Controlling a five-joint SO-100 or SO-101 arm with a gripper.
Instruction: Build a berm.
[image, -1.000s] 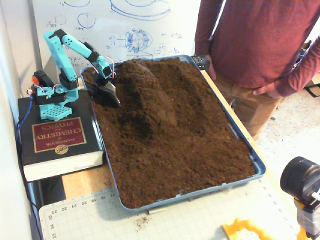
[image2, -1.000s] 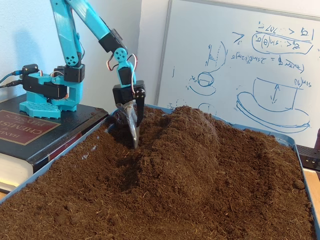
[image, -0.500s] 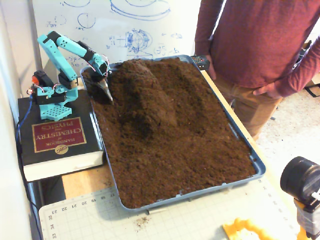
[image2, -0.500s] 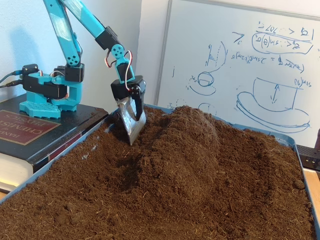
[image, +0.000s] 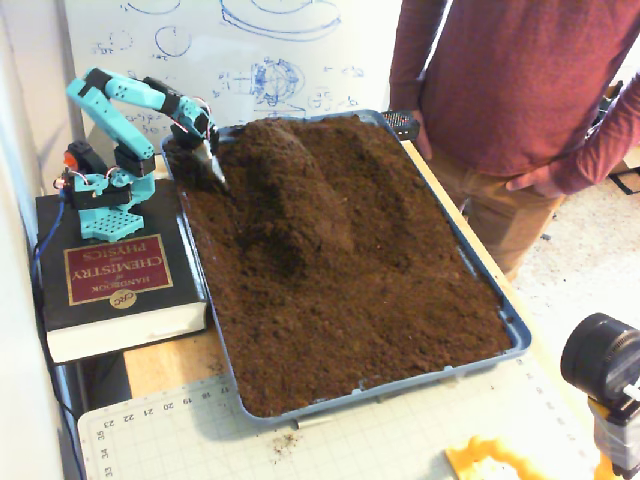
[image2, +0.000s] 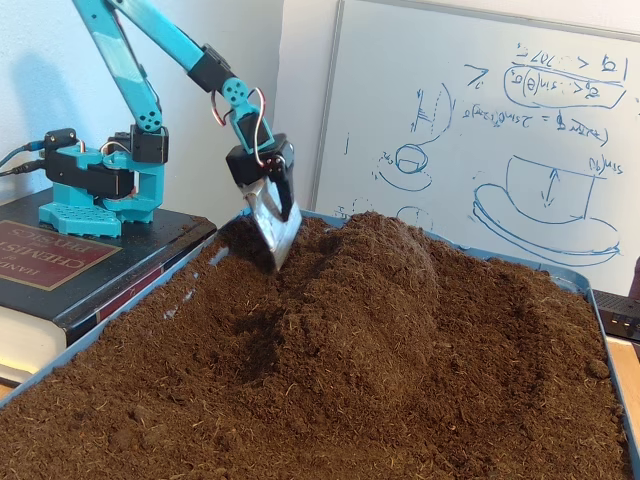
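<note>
A teal robot arm (image: 110, 110) stands on a thick chemistry handbook (image: 115, 275) at the 9 o'clock side of a blue tray (image: 505, 320) filled with dark brown soil (image: 350, 290) in a fixed view. The berm (image: 295, 190), a rounded ridge of crumbly soil, runs from the tray's 12 o'clock end down toward its middle, with flatter soil spreading to 5 and 6 o'clock. A metal scoop (image2: 272, 222) sits where the arm's gripper (image2: 268, 205) would be, its pointed tip angled down and just above the soil at the left side of the berm (image2: 385, 285), toward its far end; whether anything is clenched or released cannot be told, since no separate fingers show. In the other fixed view the scoop (image: 212, 165) lies at the tray's 10 o'clock corner, just beside the ridge.

The tray rests on a wooden table (image: 165, 365), with a pale green cutting mat (image: 400, 440) at 6 o'clock, a few soil crumbs on it. A whiteboard (image2: 480, 130) with blue sketches fills the wall behind. A person in a maroon sweater (image: 510, 80) stands at 2 o'clock, close to the tray's edge. A black camera lens (image: 600, 360) pokes in at 4 o'clock
</note>
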